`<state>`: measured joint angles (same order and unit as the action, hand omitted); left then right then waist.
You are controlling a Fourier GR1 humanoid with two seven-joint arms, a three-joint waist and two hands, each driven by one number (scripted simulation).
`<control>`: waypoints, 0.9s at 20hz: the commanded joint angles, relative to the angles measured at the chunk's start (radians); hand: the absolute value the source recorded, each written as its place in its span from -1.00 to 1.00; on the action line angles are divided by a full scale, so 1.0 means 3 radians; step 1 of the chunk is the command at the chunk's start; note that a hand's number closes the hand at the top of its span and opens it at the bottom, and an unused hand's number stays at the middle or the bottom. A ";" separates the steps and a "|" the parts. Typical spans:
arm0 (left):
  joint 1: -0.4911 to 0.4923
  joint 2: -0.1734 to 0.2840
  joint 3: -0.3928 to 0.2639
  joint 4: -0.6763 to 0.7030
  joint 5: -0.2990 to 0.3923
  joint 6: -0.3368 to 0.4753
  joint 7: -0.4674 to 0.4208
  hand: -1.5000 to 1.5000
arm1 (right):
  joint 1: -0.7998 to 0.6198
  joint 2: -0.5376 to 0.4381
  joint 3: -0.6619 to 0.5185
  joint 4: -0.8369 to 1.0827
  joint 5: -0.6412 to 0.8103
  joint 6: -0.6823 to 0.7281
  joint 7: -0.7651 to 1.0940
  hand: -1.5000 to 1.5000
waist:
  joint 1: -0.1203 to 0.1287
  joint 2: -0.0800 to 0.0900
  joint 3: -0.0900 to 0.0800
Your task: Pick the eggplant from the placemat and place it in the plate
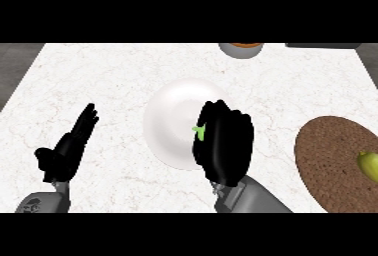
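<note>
A: Showing only a green stem tip, the eggplant point(198, 131) sits inside the right hand point(224, 145), fingers curled round it, above the white plate point(173, 117).
B: Placemat?
A: Brown placemat point(332, 155) at 3 o'clock, well apart; a yellow-green fruit point(368, 165) lies on it.
B: Left hand?
A: Left hand point(68, 147) at 9 o'clock, fingers straight, pressed together. Bowl point(241, 49) at 12 o'clock.
</note>
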<state>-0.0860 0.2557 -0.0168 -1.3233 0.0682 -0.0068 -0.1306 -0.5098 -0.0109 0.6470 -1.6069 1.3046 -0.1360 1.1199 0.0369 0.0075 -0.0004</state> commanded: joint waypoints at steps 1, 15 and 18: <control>-0.0035 0.0032 0.0004 0.0138 -0.0039 -0.0071 -0.0114 0.00 | -0.0400 0.0035 0.0074 0.0632 -0.0282 -0.0666 0.0551 1.00 | 0.0026 0.0008 -0.0001; -0.0117 -0.0034 -0.0027 -0.0027 -0.0018 -0.0047 0.0073 0.00 | -0.0529 0.0035 -0.0581 0.1426 -0.0685 -0.2015 0.0420 -1.00 | 0.0079 0.0011 0.0007; -0.0069 0.0023 0.0071 0.0080 0.0023 -0.0075 -0.0001 0.00 | -0.0512 0.0035 -0.0688 0.1201 -0.0626 -0.2407 0.0254 -1.00 | 0.0006 -0.0007 0.0005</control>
<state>-0.1182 0.2556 -0.0120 -1.3109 0.0614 -0.0180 -0.1204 -0.6562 -0.0100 0.4666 -1.2229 1.1167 -0.6432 1.0635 0.0523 0.0102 0.0014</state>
